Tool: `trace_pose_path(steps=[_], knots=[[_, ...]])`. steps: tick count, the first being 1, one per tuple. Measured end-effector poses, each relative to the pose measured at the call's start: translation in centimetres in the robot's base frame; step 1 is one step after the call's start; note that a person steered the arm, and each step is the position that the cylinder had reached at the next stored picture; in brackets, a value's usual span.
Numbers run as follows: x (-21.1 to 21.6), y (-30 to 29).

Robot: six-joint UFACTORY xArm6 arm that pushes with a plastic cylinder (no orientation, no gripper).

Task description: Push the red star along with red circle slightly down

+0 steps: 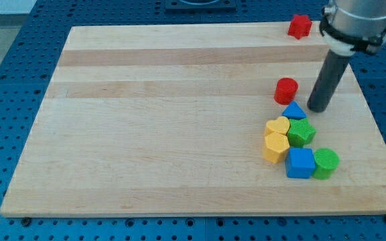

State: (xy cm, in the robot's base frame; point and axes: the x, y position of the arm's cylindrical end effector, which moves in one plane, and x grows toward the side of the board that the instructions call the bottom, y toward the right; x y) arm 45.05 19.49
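The red star (299, 25) sits at the far top edge of the counter (179, 120), toward the view's right, and from my tip (315, 109) it lies at about twelve o'clock, a shade toward eleven, and well apart. The red circle (286, 90) is much closer: just beside my tip at about ten o'clock, not touching. So the star is above the circle, the circle roughly at the star's six o'clock, a little toward seven. That line is what the push turns on, as I judge it: to carry both downward I would need my tip above the star, at its twelve o'clock, and there is very little counter left up there (the star is nearly on the rim).

I have no hand to open or close; the arm ends in a plain rod, and the rod leans up to the view's right from its tip.

Below the circle the way is crowded. The blue triangle (295, 112) is near the circle's five o'clock and just beside my tip at nine o'clock. Under it huddle the yellow heart (277, 126), the green star (301, 132), the yellow hexagon (275, 148), the blue cube (300, 163) and the green cylinder (326, 163). A slight push should stop short of them.
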Motion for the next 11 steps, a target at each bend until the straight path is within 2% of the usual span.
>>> trace_pose_path(steps=[2,3,5,8,11], knots=[[0.7,-6.1],[0.0,-6.8],[-2.5,-6.6],[-2.8,-2.3],[-5.8,-2.2]])
